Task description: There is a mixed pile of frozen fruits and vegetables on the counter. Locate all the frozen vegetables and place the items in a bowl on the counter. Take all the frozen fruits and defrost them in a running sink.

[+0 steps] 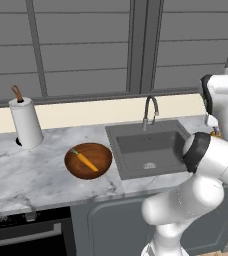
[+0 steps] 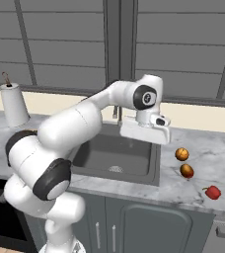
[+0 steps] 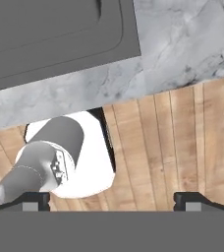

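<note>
Two round orange-brown frozen fruits (image 2: 182, 154) and a small red piece (image 2: 212, 192) lie on the white marble counter, beside the open, empty claw (image 2: 145, 132) above the sink's (image 2: 115, 153) rim.

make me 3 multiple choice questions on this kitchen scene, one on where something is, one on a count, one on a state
1. Where is the carrot?
A. in the sink
B. in the bowl
C. beside the paper towel roll

2. How many orange-brown balls lie on the counter right of the sink?
A. two
B. three
C. none

3. How is the gripper?
A. shut on the red piece
B. shut on a ball
C. open and empty

Answers:
1. B, it lies inside the bowl, left of the sink.
2. A, one ball and another ball sit on the counter, with the red piece nearer the front edge.
3. C, the hand view shows the fingertips wide apart with nothing between.
</note>
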Controlling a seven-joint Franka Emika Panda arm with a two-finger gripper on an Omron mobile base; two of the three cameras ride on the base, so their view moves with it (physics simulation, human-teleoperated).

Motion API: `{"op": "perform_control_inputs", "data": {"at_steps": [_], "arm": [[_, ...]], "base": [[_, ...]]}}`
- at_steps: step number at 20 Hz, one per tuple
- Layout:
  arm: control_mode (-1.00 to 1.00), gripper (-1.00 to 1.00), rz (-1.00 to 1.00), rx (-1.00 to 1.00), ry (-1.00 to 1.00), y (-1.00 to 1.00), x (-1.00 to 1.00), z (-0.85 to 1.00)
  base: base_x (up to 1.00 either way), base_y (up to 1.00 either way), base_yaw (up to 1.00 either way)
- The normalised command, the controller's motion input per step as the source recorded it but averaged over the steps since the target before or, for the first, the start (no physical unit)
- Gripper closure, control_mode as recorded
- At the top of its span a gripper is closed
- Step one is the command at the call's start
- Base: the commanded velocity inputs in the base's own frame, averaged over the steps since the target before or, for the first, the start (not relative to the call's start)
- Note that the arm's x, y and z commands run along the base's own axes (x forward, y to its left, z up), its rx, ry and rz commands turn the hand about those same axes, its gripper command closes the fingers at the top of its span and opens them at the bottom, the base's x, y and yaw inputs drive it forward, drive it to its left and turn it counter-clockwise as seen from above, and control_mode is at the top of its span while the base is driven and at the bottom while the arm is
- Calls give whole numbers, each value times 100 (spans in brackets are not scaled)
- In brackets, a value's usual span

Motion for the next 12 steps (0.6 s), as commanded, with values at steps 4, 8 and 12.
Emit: {"op": "perform_control_inputs", "data": {"at_steps": [4,8,12], "arm": [[-100,-100,-7,0,11,-64,-14,-16],[-100,-100,-7,0,7,-74,-32,-17],[-100,-100,-2,0,6,-83,-12,-9]], "base": [[0,0,0],[0,0,0],[0,0,0]]}}
